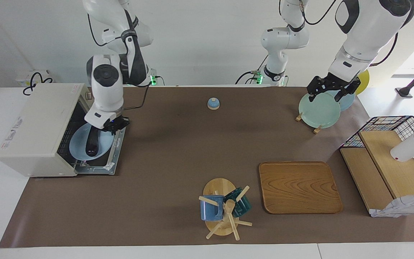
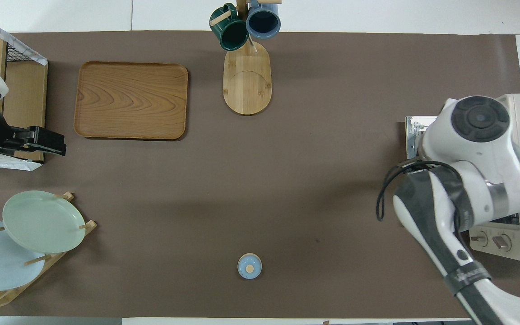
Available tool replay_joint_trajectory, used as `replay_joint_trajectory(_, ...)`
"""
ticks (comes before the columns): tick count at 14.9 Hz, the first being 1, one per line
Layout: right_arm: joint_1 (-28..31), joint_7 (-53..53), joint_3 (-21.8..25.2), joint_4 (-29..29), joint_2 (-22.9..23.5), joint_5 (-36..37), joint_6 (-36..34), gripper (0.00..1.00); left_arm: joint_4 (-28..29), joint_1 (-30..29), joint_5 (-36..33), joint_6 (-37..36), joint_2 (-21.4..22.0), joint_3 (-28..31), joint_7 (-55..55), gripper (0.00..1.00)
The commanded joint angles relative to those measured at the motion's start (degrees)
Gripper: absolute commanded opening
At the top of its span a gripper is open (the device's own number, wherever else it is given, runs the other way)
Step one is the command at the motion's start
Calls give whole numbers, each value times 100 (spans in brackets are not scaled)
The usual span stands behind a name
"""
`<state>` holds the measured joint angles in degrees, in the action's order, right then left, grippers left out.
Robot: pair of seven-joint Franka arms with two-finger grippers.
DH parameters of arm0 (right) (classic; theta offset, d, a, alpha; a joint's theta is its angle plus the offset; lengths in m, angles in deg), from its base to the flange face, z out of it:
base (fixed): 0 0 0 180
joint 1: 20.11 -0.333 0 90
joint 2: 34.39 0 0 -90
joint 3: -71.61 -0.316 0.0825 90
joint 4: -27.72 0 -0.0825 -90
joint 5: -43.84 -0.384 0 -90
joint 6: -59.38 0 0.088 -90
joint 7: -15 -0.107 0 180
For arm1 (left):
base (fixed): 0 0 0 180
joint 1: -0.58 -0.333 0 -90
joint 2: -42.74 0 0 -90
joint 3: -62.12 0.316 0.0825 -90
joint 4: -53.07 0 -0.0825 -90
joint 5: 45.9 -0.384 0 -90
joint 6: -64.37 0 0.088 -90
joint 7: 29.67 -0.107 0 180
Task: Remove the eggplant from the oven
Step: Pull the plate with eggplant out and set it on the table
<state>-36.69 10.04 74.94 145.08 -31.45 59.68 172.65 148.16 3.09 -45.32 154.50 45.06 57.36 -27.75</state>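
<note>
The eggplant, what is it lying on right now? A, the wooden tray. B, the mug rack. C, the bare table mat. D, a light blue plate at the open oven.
D: in the facing view the eggplant lies on a light blue plate at the mouth of the open oven, with the right gripper down at its end nearer the robots.
</note>
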Motion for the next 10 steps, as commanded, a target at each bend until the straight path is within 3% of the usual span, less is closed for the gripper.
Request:
replay_joint_trajectory(1, -1037, -1214, 1, -728, 486, -543, -251, 0, 18, -4, -67, -65, 50, 11, 28, 100)
replay_joint_trajectory(5, -2259, -3305, -8, -3188, 2400, -811, -1061, 0, 18, -4, -67, -65, 50, 11, 19, 100)
replay_joint_trajectory(6, -2410, -3544, -34, -3376, 2675, -880, -922, 0, 18, -4, -67, -56, 50, 11, 19, 100)
replay_joint_trajectory(10, -2850, -4327, -105, -3343, 3019, -1215, -51, 0, 18, -4, -67, -65, 50, 11, 19, 100)
